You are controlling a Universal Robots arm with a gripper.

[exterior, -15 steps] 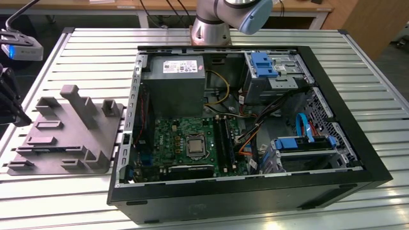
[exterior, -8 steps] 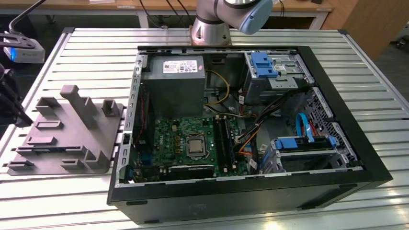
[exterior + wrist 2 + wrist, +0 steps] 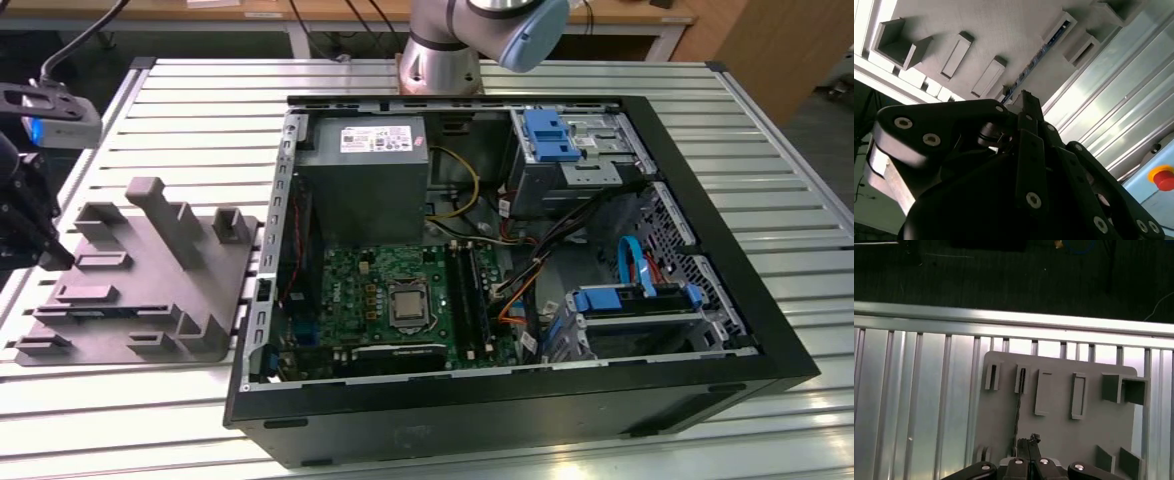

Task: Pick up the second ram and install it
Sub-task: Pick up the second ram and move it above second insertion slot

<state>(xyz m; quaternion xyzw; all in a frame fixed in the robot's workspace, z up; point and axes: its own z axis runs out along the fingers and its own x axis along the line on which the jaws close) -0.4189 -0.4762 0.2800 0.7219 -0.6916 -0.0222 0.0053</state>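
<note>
Grey fixture tray point(image 3: 1059, 437) on slatted table point(image 3: 914, 405), second ram point(image 3: 1018, 405) edge-up in its slot, claw point(image 3: 1029, 441) pinched narrow nearby

The slatted aluminium desk point(image 3: 174, 420) carries a grey plastic fixture tray point(image 3: 134, 300) directly beneath the end effector point(image 3: 1028, 441). Just beside the tray, on its side away from the end effector, lies an open computer case point(image 3: 534, 410). The arm's base point(image 3: 441, 65) stands beyond the case.
</note>
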